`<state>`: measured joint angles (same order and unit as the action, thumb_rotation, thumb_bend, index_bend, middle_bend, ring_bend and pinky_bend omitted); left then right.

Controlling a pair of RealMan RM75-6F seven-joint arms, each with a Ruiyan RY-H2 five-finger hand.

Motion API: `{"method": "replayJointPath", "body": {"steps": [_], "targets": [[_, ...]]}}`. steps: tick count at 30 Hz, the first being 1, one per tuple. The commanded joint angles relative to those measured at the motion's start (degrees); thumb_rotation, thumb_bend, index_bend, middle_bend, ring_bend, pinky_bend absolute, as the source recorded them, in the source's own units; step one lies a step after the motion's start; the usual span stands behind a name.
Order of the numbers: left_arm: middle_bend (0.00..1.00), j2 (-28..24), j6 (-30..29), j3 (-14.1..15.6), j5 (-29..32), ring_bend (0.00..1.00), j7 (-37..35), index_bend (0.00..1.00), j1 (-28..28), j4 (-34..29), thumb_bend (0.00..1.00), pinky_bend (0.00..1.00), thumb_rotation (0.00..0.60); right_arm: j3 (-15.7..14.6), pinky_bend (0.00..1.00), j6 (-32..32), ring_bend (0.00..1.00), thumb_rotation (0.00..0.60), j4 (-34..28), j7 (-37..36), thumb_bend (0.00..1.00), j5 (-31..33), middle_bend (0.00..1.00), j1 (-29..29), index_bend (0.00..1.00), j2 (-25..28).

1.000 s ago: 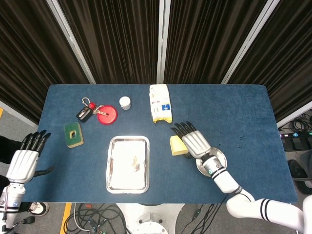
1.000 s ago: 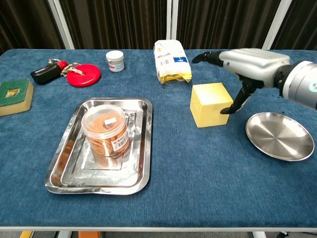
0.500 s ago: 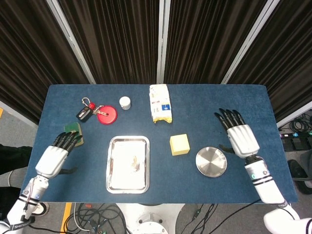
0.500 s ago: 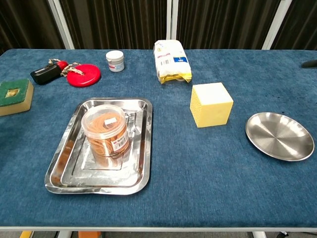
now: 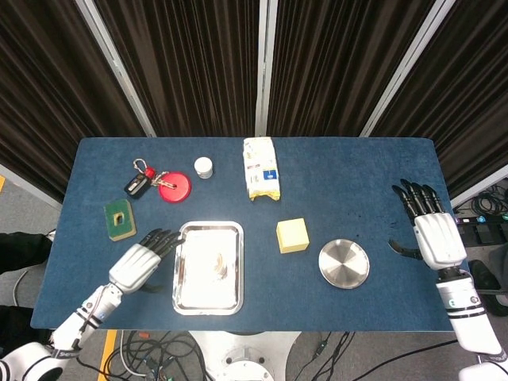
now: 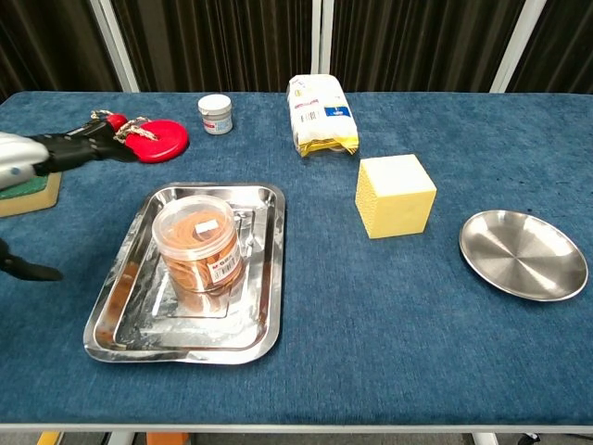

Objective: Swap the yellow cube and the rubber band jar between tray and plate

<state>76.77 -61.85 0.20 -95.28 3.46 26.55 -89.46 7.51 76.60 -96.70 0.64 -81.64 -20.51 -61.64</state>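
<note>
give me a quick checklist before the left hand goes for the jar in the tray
1. Clear plastic jar of rubber bands upright in the rectangular steel tray: ok.
2. Left hand open and holding nothing, fingers close to the tray's left rim: ok.
3. Round steel plate bare, ready to take the jar: ok.
4. Yellow foam cube on the blue cloth between tray and plate, in neither: ok, out of the way.
5. Right hand open at the table's right edge, apart from the plate: ok.
6. Jar lid tight: cannot tell.
</note>
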Motion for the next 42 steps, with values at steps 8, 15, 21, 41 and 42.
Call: {"method": "replayJointPath", "body": {"steps": [8, 15, 21, 41, 42], "targets": [[0.0, 2.96, 6.05, -0.23, -1.74, 0.0, -3.57, 0.04, 6.85, 1.82, 0.0, 0.06, 0.6, 0.27, 0.0, -0.76, 0.0, 0.6, 1.47, -0.71, 0.06, 0.85, 0.0, 0.51, 0.0, -0.36], [0.01, 3.96, 8.58, 0.27, -1.86, 0.0, -4.95, 0.06, 9.89, 2.64, 0.01, 0.08, 0.6, 0.38, 0.0, -0.29, 0.0, 0.6, 2.46, -1.56, 0.06, 0.79, 0.0, 1.24, 0.0, -0.43], [0.06, 4.75, 9.52, 0.56, -1.24, 0.0, -5.69, 0.11, 11.41, 3.44, 0.16, 0.17, 0.6, 0.79, 0.0, -0.33, 0.0, 0.6, 3.52, -2.82, 0.06, 0.93, 0.0, 1.46, 0.0, -0.63], [0.2, 7.71, 8.21, 1.04, -2.67, 0.13, -8.43, 0.2, 15.67, 6.56, 0.24, 0.39, 0.6, 1.33, 0.0, -0.05, 0.0, 0.6, 5.71, -5.03, 0.07, 1.49, 0.0, 2.74, 0.0, -0.94], [0.21, 7.86, 8.06, 1.13, -2.79, 0.14, -8.5, 0.22, 15.83, 6.71, 0.24, 0.4, 0.6, 1.34, 0.0, -0.04, 0.0, 0.6, 5.88, -5.21, 0.07, 1.51, 0.0, 2.81, 0.0, -0.98]]}}
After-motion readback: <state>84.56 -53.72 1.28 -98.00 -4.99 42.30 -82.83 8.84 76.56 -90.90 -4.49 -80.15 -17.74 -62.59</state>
